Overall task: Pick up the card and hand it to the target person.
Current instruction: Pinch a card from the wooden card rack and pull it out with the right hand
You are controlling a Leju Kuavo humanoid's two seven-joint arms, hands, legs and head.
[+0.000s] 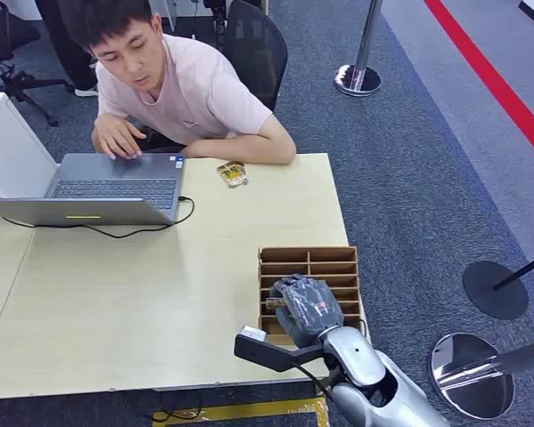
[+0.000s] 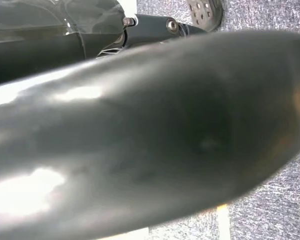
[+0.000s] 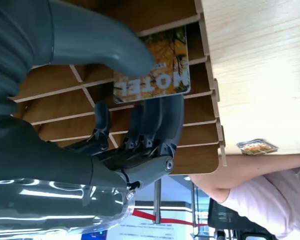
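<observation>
Glossy rectangular card (image 3: 153, 67) pinched by right robot hand (image 3: 114, 100) over slotted wooden rack (image 1: 331, 264)

1. The pale wood counter (image 1: 183, 285) carries an open grey laptop (image 1: 109, 189) at ten o'clock.
2. A black cable (image 1: 117, 233) trails beside the laptop.
3. Small cards (image 1: 232, 173) lie at twelve o'clock.
4. A slotted brown organiser (image 1: 309, 267) sits at four o'clock.
5. A person's forearms (image 1: 251, 149) rest on the far edge.

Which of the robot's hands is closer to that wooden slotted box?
Right. The right hand is over the wooden box, gripping a card; the left hangs by the floor.
</observation>
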